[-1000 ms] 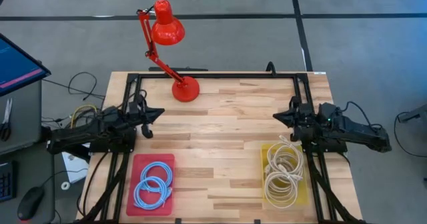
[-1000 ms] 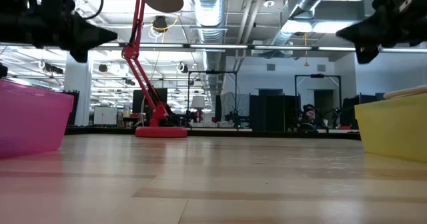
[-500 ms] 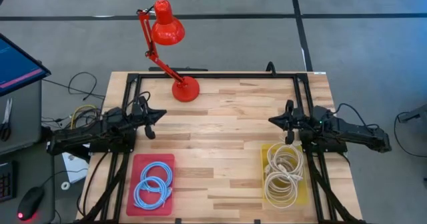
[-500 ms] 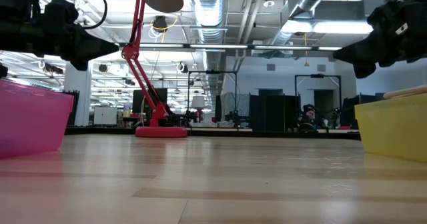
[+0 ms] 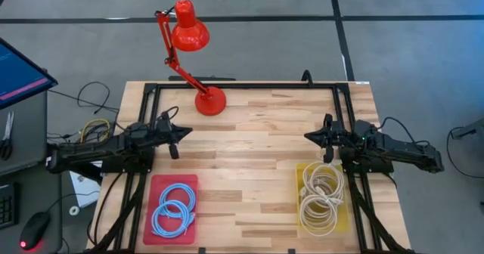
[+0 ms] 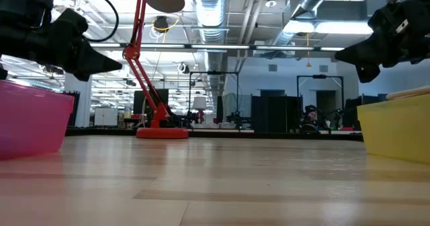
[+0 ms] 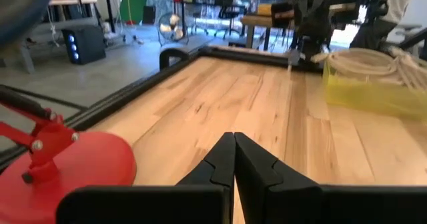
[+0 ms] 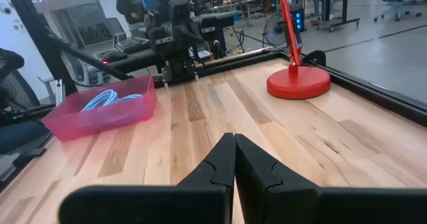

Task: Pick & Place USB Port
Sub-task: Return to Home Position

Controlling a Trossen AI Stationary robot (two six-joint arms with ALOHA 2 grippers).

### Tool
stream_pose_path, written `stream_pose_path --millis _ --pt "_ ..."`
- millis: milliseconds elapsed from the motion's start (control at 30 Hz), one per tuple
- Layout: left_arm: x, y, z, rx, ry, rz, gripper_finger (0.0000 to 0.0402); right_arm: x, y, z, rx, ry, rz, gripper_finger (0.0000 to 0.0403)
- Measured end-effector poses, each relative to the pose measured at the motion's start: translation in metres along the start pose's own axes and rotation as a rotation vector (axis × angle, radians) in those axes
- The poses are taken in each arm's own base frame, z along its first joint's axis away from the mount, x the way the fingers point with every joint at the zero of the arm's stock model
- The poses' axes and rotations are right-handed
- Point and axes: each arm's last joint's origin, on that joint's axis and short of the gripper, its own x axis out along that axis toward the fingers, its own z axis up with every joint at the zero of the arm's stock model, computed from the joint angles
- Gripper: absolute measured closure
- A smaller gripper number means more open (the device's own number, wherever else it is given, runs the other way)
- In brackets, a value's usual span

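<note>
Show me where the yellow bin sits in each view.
High view: yellow bin lower right.
Low view: yellow bin at right edge.
Left wrist view: yellow bin far across the table.
Right wrist view: not in it.
Shared landmark: red lamp base.

Wooden table (image 5: 257,133) on a grey floor (image 5: 423,57) crossed by dark tape lines (image 5: 227,18). A red desk lamp (image 5: 189,31) stands at the table's 11 o'clock edge, a monitor (image 5: 17,71) at 9 o'clock. Overhead, silver ceiling ducts (image 6: 316,1) and strip lights (image 6: 302,26)
</note>
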Motion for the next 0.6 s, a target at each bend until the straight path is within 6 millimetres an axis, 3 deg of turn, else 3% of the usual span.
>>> stream_pose_path --millis 600 --pt "0.0075 -0.0008 -0.0104 0.015 0.124 0.004 0.0392 0.0000 0.0000 -0.0001 0.000 0.002 -0.001 0.0403"
